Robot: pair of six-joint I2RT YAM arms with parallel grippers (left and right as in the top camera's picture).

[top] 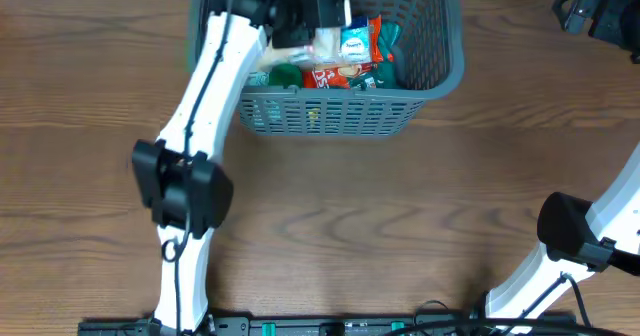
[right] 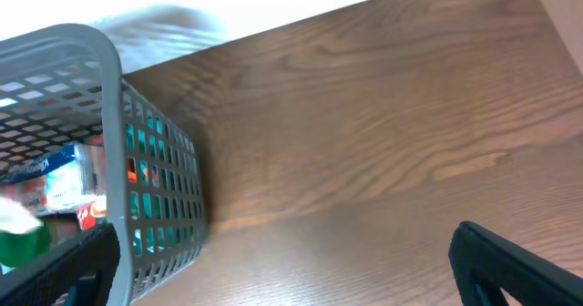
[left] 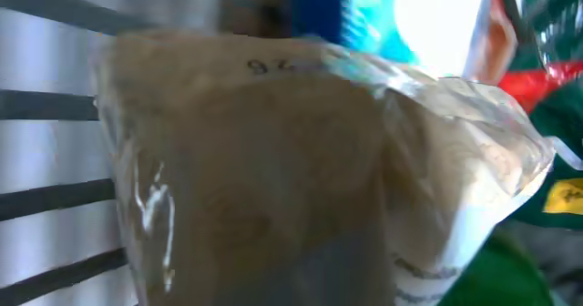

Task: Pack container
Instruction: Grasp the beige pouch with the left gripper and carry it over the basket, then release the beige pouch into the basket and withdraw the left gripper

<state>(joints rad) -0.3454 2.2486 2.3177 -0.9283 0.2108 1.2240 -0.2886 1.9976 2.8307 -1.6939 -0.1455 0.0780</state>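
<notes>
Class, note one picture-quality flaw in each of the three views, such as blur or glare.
Overhead: sharp, but the basket is cropped at the top. Left wrist: the packet is close, blurred, with white glare. Right wrist: top strip washed out.

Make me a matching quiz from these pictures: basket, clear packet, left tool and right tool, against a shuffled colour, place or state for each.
Things:
1. basket
2. clear packet
3. left tool
4. right tool

Descriptions:
A. open, over the table
B. grey, slotted walls
C. beige contents
D. reaching into the basket

Pairs: 1-B, 2-C, 3-D, 4-A
</notes>
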